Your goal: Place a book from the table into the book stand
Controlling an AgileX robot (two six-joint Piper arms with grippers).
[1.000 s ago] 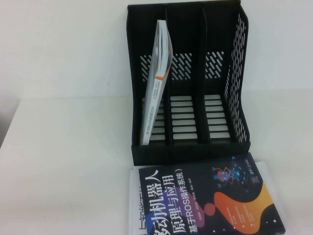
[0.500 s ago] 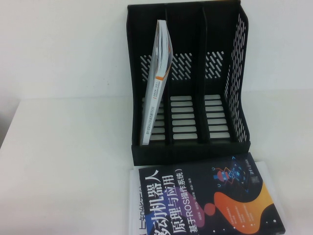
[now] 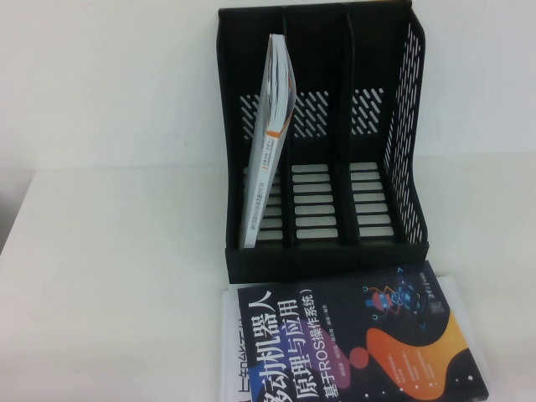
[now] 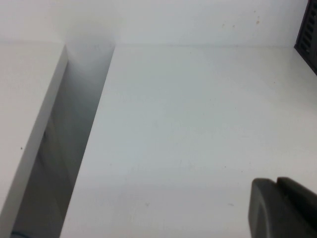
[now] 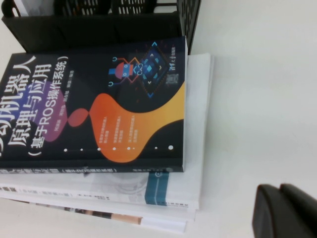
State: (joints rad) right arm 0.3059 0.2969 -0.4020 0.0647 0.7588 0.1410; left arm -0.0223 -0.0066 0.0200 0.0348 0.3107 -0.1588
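A black book stand (image 3: 322, 142) with three compartments is seen at 12 o'clock on the white tabletop (image 3: 117, 276). One light-covered book (image 3: 270, 138) is stood on edge in the stand's left compartment and is tilted against the divider; the middle and right compartments are seen with only their slatted floors. A stack of books (image 3: 352, 352) is laid flat at 6 o'clock, just in front of the stand's base, and it is topped by a dark book (image 3: 335, 335) with an orange shape and white characters on its cover. The left gripper (image 4: 280, 208) is shown only as a dark corner above bare tabletop, beyond 9 o'clock of the stand; its jaws are shut on nothing. The right gripper (image 5: 285, 210) is likewise seen as a dark corner, near the stack's 3 o'clock side, and its jaws are shut on nothing too.
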